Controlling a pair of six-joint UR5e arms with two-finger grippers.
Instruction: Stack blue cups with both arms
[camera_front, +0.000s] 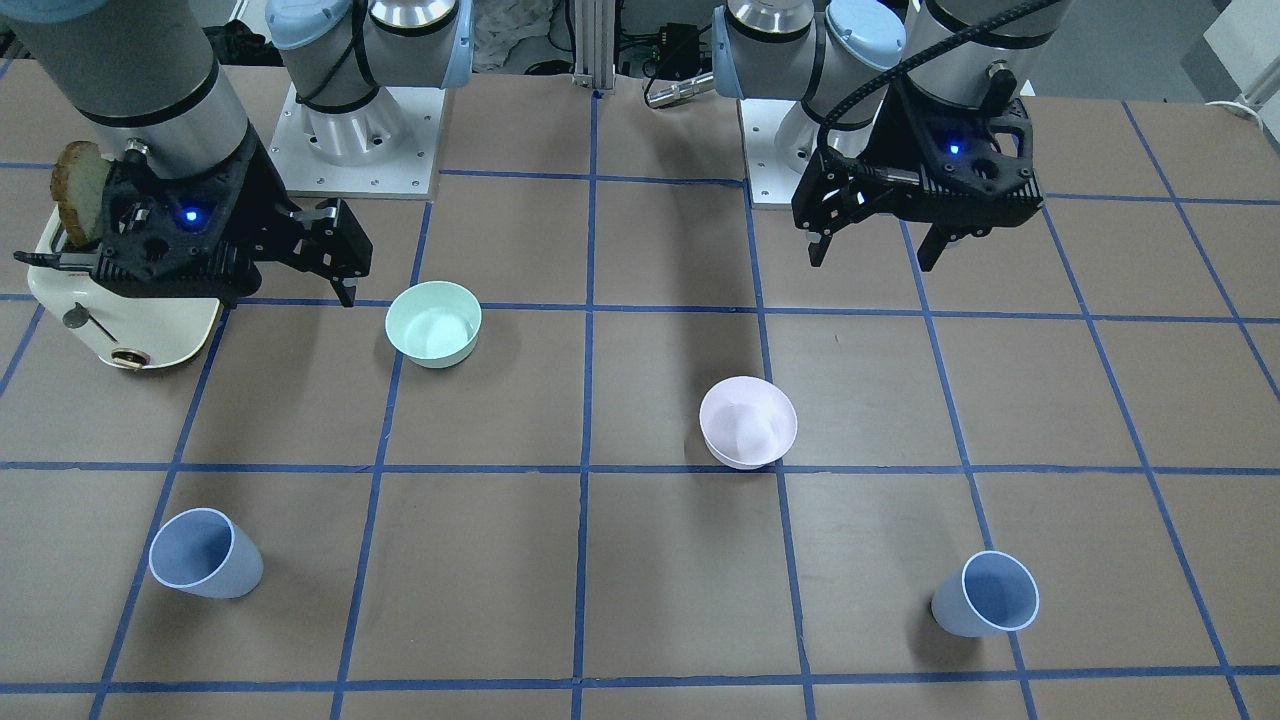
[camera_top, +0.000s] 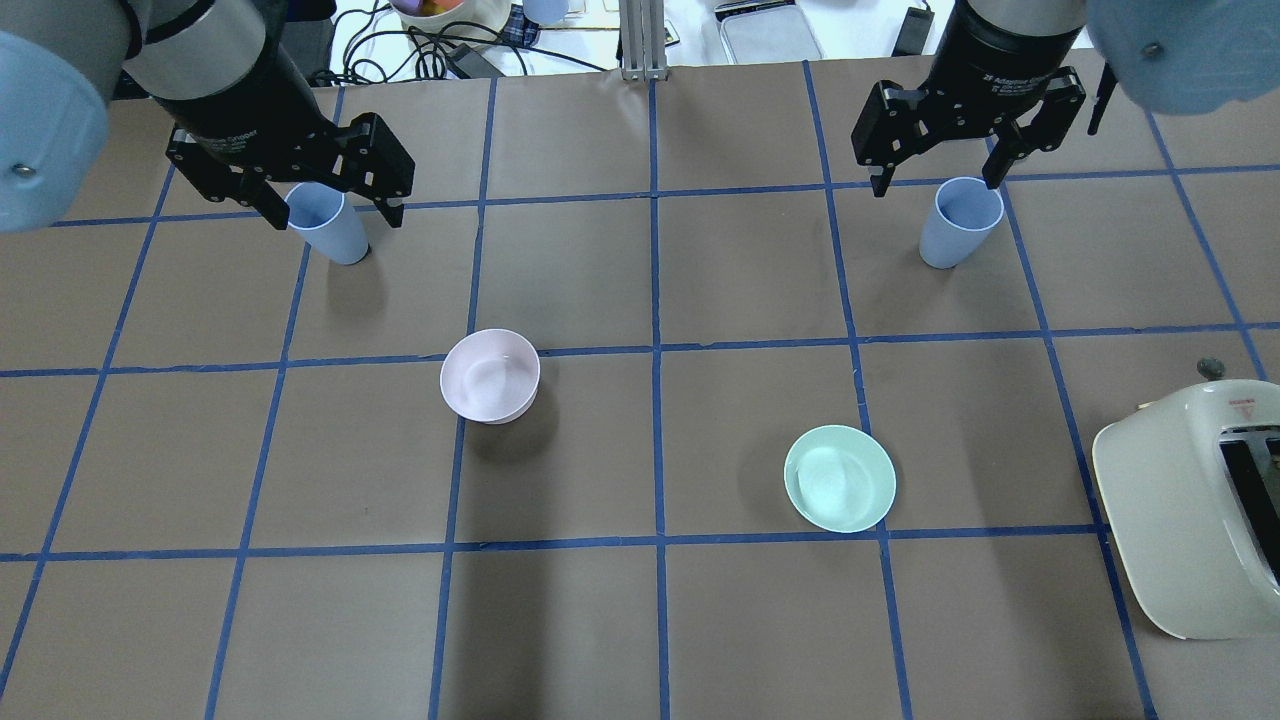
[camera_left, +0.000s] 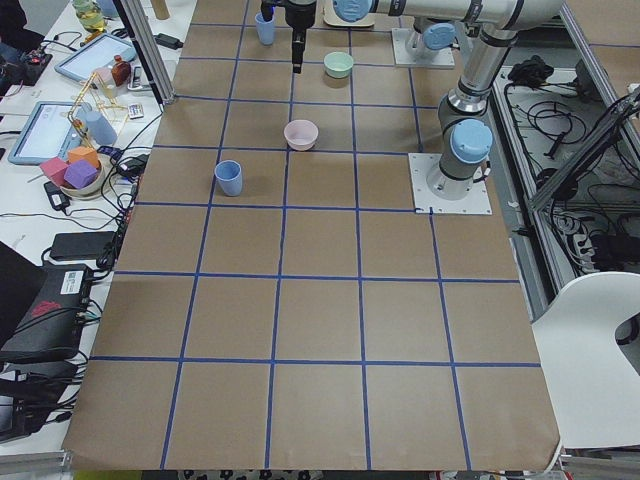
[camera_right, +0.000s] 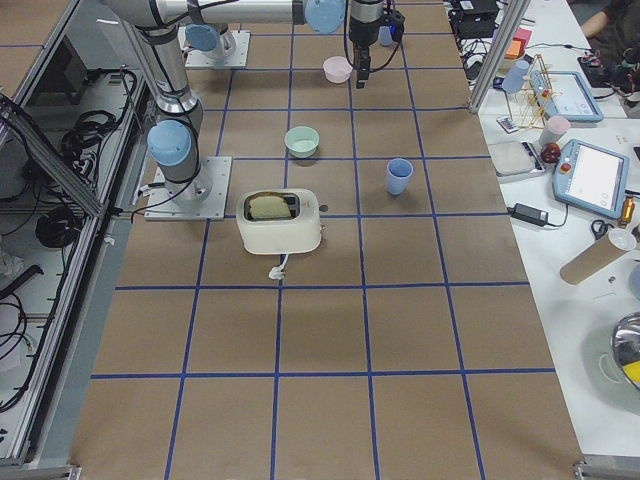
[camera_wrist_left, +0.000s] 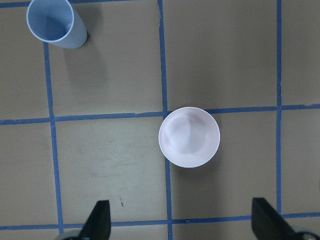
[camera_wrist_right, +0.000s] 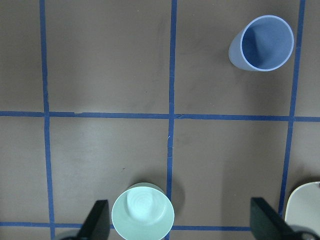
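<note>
You get one line of white print (camera_top: 1010, 76) on the black collar of the right gripper (camera_top: 938, 186), the one nearer the toaster (camera_top: 1170, 520). It seems to say "Adaptive Gripper", but it is too small to be sure. The left gripper (camera_top: 337, 222), far from the toaster, carries matching print. A small red mark (camera_top: 1240, 403) on the toaster's top cannot be read.

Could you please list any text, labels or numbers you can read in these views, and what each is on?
White lettering on the black collar above the left hand: too blurred to read.
White lettering on the black collar above the right hand: too blurred to read.
Small red mark on the toaster: too small to read.
Nothing else legible.
</note>
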